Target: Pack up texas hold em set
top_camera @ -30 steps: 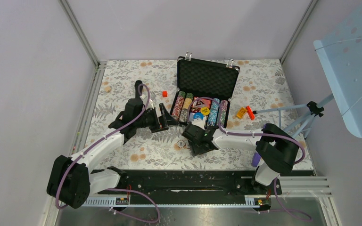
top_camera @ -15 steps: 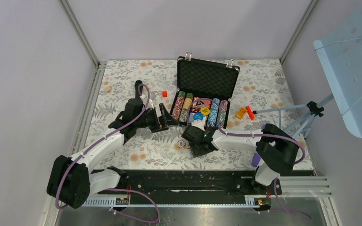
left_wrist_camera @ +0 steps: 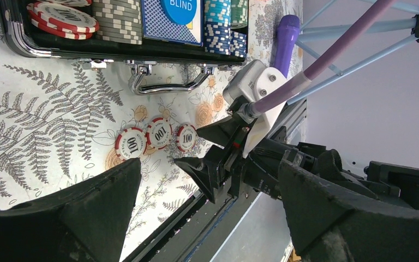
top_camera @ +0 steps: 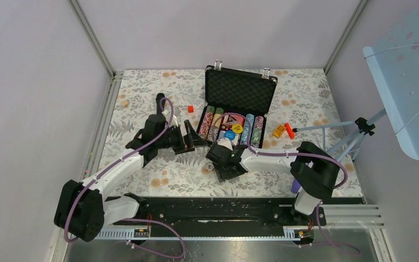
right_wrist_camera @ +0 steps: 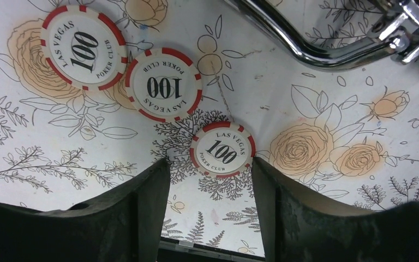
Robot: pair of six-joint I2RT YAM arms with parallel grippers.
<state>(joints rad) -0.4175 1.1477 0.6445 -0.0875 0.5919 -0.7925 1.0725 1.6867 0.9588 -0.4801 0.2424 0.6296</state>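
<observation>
The black briefcase (top_camera: 239, 91) lies open at the back middle, foam lid up, with rows of striped chips (top_camera: 211, 123), a card deck and round buttons (top_camera: 230, 132) inside. Three loose red-and-white 100 chips (right_wrist_camera: 165, 84) lie flat on the floral cloth in front of its silver handle (right_wrist_camera: 316, 52). My right gripper (right_wrist_camera: 210, 166) hovers low over them and is open. The nearest chip (right_wrist_camera: 222, 149) sits just at its tips, toward the right finger. My left gripper (top_camera: 196, 137) stands wide open and empty beside the case's left front corner, looking across at the chips (left_wrist_camera: 159, 131).
A small red block (top_camera: 190, 108) lies left of the case. Orange and red pieces (top_camera: 283, 130) lie to its right. A tripod (top_camera: 354, 134) and a blue perforated panel (top_camera: 409, 76) stand at the right. A purple cylinder (top_camera: 295, 184) lies by the right arm's base.
The right gripper has shifted slightly left, toward the loose chips, and its jaws have widened a little. The left arm has not moved.
</observation>
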